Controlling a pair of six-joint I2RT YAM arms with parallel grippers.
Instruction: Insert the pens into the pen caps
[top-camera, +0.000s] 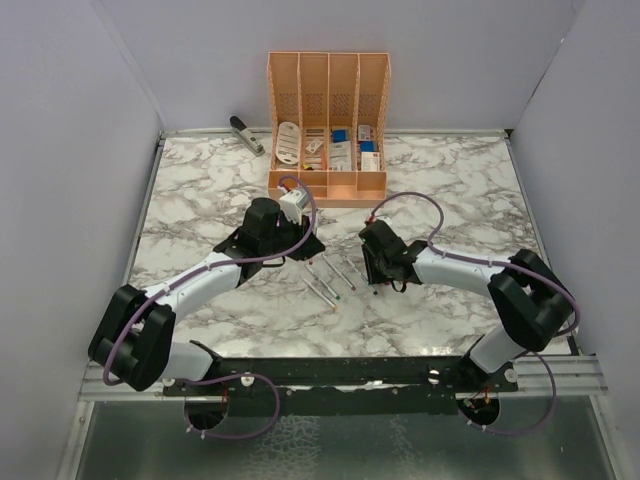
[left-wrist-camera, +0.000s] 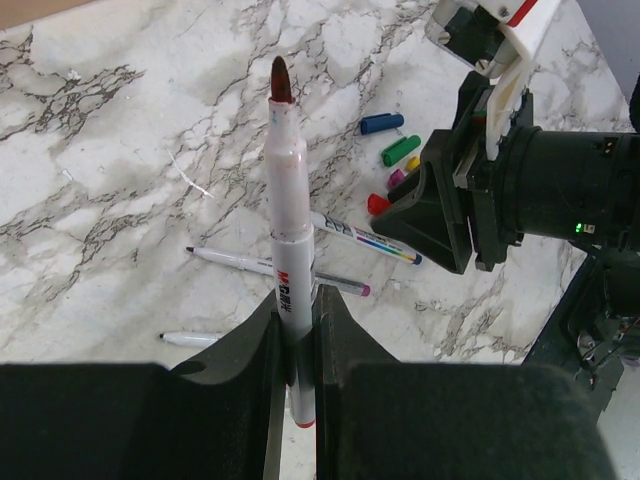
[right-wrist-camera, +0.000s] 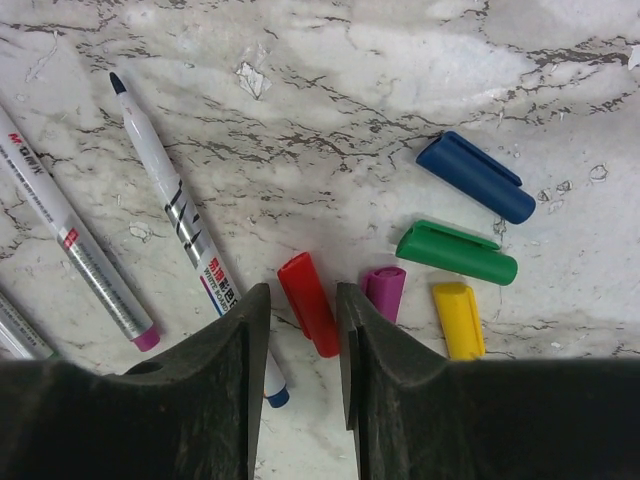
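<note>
1. Pinching a white plastic marker pen with a dark red felt tip (left-wrist-camera: 285, 200), the left gripper (left-wrist-camera: 297, 320) has its black jaws pressed together on the lower barrel, the tip pointing away from the wrist.
2. That pen is held clear of the white-and-grey marble-patterned table top (left-wrist-camera: 100, 150), above loose white pens (left-wrist-camera: 240, 262) lying on it.
3. The right gripper (right-wrist-camera: 301, 292) is down at the table, its jaws spread partway, one on each side of a short red plastic pen cap (right-wrist-camera: 312, 318).
4. The red cap lies flat between the two fingers, slightly slanted, with a thin gap at each side; no squeeze on it shows.
5. Just right of that gripper lie a purple cap (right-wrist-camera: 383, 292) and a yellow cap (right-wrist-camera: 458, 320), with a green cap (right-wrist-camera: 456, 252) and a dark blue cap (right-wrist-camera: 476, 176) a little farther out.
6. To its left a white pen with a dark blue tip (right-wrist-camera: 172, 195) runs down beside the finger on that side, and a white pen with a purple end (right-wrist-camera: 75, 240) lies alongside.
7. Seen from above, the two grippers sit close together near the table's middle.
</note>
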